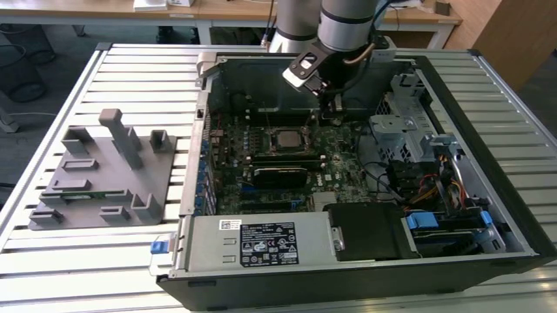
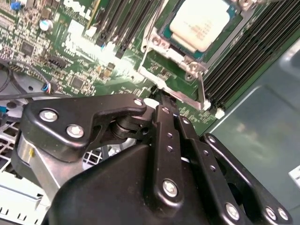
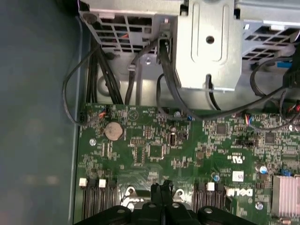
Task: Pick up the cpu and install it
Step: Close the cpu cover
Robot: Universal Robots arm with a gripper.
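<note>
Sitting in the black-and-metal socket frame (image 2: pixel 164 77) on the green motherboard (image 2: pixel 70 70), the small silvery square cpu (image 2: pixel 201 21) is free of your gripper (image 2: pixel 161 98). Its fingers look pressed together and empty at the frame's edge. Risk: a sideways drag could bend the thin metal latch lever (image 2: pixel 201 91).

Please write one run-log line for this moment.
small square silvery cpu: in motherboard socket | black claw: shut, near socket edge

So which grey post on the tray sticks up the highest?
The square post at the far end of the grey tray in the exterior view, with a slanted bar running down from it. Every other post stands lower.
</note>
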